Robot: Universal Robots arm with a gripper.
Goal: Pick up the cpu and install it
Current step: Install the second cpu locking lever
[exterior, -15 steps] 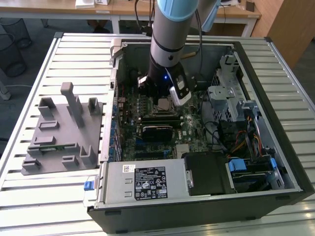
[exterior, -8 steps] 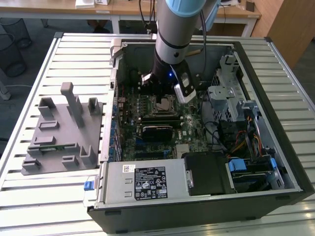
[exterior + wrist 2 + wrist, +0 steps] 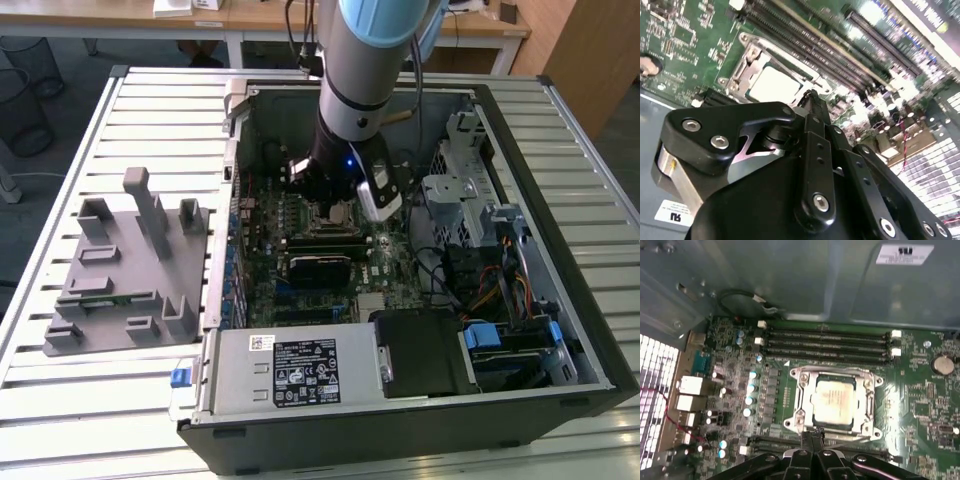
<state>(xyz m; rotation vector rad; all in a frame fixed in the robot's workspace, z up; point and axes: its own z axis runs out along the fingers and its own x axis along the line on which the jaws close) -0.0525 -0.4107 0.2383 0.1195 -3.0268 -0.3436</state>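
Observation:
The cpu (image 3: 834, 399), a pale silvery square, lies flat inside the metal socket frame (image 3: 799, 416) on the green motherboard; it is also in the second wrist view as the cpu (image 3: 774, 84). My gripper (image 3: 812, 436) hangs just above the socket's edge, beside the chip, its two black fingers pressed together with nothing between them. In the second wrist view the gripper (image 3: 810, 98) tips end at the frame's rim. In the exterior view the arm reaches down into the open computer case, with the gripper (image 3: 335, 205) over the socket.
Long black memory slots (image 3: 825, 345) run beside the socket. A coin battery (image 3: 941, 364) sits on the board. Case walls, a power supply (image 3: 290, 370), a drive cage (image 3: 470, 190) and cables surround the board. A grey fixture (image 3: 130, 270) stands on the slatted table at the exterior view's left.

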